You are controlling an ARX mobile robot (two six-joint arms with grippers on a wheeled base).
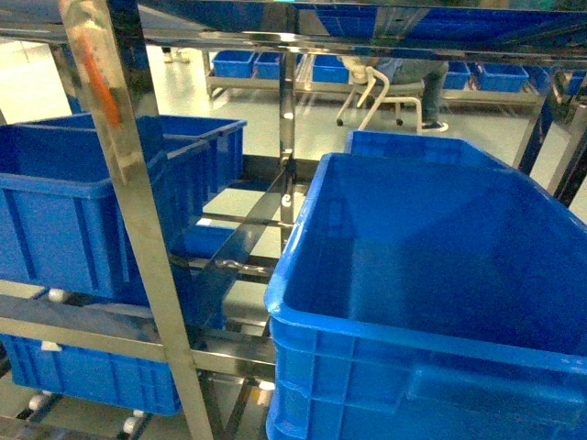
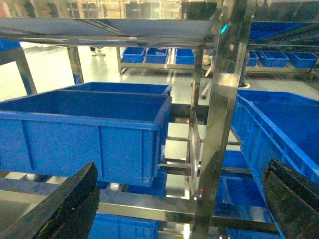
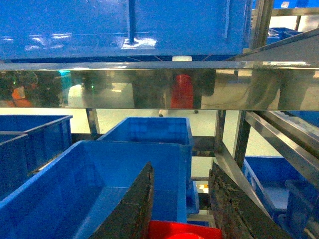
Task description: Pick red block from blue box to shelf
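Note:
The red block (image 3: 182, 230) shows as a red edge at the bottom of the right wrist view, wedged between the two dark fingers of my right gripper (image 3: 182, 167), which is shut on it. That gripper hangs over a deep blue crate (image 3: 99, 189) under a crossbar of the shelf (image 3: 149, 87); a red reflection shows on the bar. My left gripper (image 2: 182, 164) is open wide with nothing between its fingers, facing a shelf upright (image 2: 224, 99). Neither gripper appears in the head view. The blue box is the crate under my right gripper.
The steel shelf (image 1: 138, 202) holds deep blue ribbed crates: a large one (image 1: 431, 275) at the right, others (image 1: 83, 202) at the left and below. Beyond the rack stand more crates and a seated person (image 1: 404, 82).

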